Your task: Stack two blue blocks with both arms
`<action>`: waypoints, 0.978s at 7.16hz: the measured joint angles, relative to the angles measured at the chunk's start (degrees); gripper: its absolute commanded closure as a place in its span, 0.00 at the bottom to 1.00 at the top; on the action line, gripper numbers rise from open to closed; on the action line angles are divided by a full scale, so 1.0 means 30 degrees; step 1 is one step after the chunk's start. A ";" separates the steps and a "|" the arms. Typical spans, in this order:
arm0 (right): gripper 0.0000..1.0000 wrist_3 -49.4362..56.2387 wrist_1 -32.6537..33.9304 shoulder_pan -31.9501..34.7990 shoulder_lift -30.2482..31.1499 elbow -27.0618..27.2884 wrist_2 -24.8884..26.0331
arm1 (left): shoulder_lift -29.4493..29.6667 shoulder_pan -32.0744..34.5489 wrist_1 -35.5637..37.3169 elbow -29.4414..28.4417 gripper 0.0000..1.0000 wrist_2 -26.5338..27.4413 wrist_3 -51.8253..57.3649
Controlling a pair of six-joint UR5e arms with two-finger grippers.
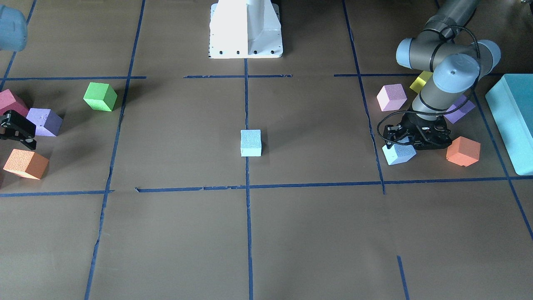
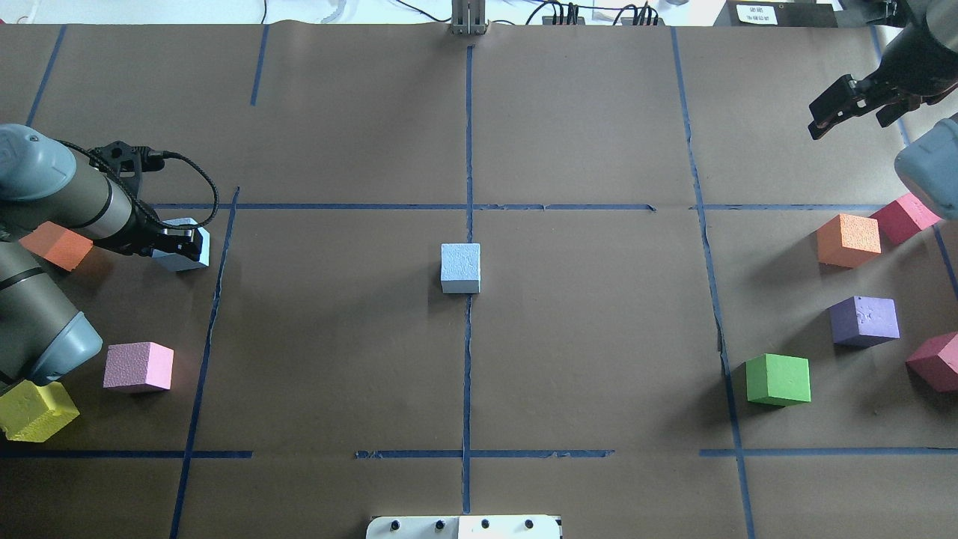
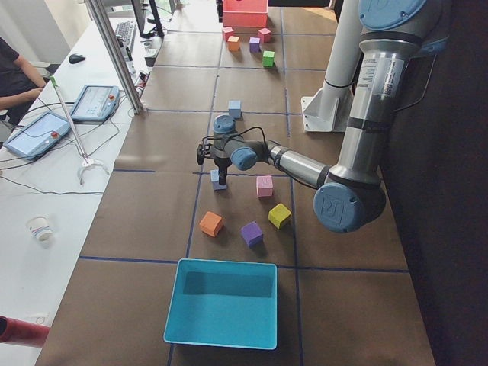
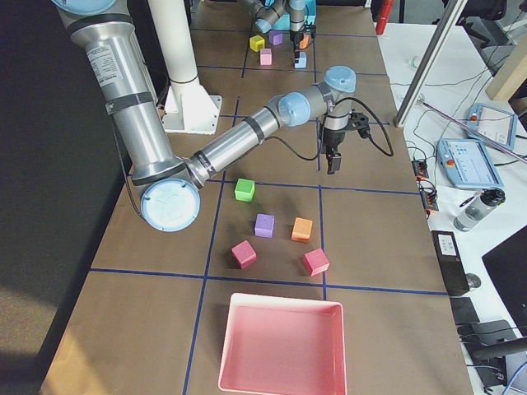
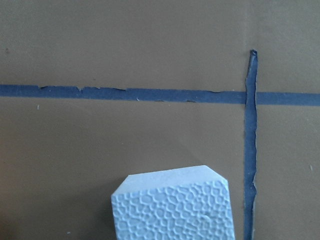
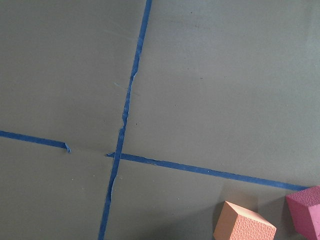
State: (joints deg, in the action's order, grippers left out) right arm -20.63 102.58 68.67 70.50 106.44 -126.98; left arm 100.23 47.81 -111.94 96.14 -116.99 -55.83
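Left gripper (image 1: 400,141) low over 1 blue block (image 1: 399,154).

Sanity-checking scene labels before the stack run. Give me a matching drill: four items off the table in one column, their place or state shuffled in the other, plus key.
Column 1
1. central blue block
2. second blue block
3. green cube
4. right claw

Column 2
A. open, holding nothing, raised off the table
B. alone on the centre tape line
C. right under the left claw
D. on the right arm's side, near the purple cube

Pairs: 1-B, 2-C, 3-D, 4-A
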 measured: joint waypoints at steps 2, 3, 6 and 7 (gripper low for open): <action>0.00 -0.0008 0.0014 0.0026 0.0255 0.0446 -0.0059 | 0.0409 0.0108 0.2412 0.1657 0.99 -0.0036 0.0244; 0.00 -0.0023 0.0014 0.0124 0.0522 0.0497 -0.0105 | 0.1328 0.0140 0.4751 0.2785 0.99 0.0004 0.0795; 0.00 -0.0052 -0.0012 0.1150 0.1553 0.0418 -0.0609 | 0.5261 -0.0174 0.9445 0.3984 1.00 0.0236 0.1471; 0.00 0.0019 -0.0039 0.1712 0.2128 0.0396 -0.1434 | 0.6270 -0.0823 0.9702 0.3902 1.00 0.0255 0.1432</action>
State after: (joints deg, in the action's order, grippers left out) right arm -20.57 102.47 73.81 76.89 107.63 -131.28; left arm 119.04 45.34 -82.83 107.84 -116.22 -51.54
